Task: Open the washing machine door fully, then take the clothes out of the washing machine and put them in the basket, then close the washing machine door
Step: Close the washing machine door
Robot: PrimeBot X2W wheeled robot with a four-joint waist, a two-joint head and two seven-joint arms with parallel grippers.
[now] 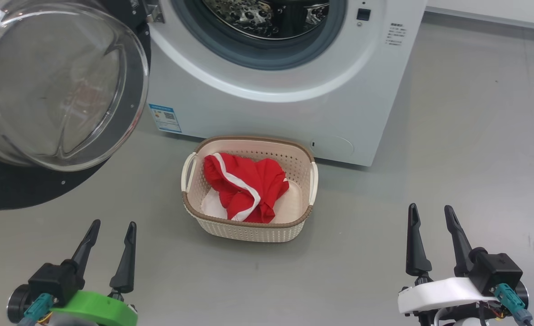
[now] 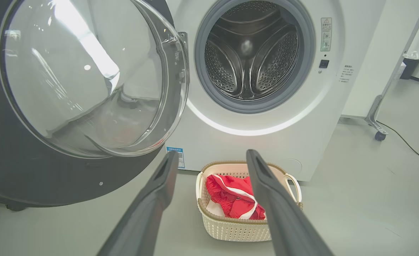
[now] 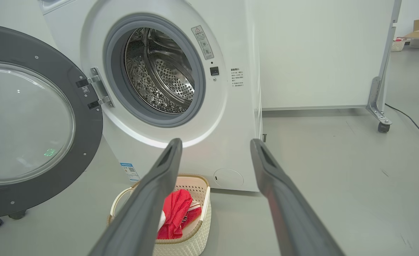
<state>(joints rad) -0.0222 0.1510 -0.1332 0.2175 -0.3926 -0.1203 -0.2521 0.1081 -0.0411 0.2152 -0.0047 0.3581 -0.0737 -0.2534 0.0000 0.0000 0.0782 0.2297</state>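
Head view: low at either side, left jaws and right jaws point forward, spread, holding nothing. The basket [image 1: 248,233] holding the clothes [image 1: 244,185] stands ahead, between them; the washing machine door [image 1: 58,86] hangs open beyond the left jaws. Left wrist view: the washing machine [image 2: 252,142] faces the spread jaws. Right wrist view: blue label [image 3: 129,171], print unreadable.

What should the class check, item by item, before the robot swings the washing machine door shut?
1. The clothes lie inside the basket: ok.
2. Nothing visible in the drum: ok.
3. No cloth caught on the grey seal: ok.
4. The left claw is open and empty: ok.
5. The right claw is open and empty: ok.
6. The basket is clear of the swing of the washing machine door: cannot tell.
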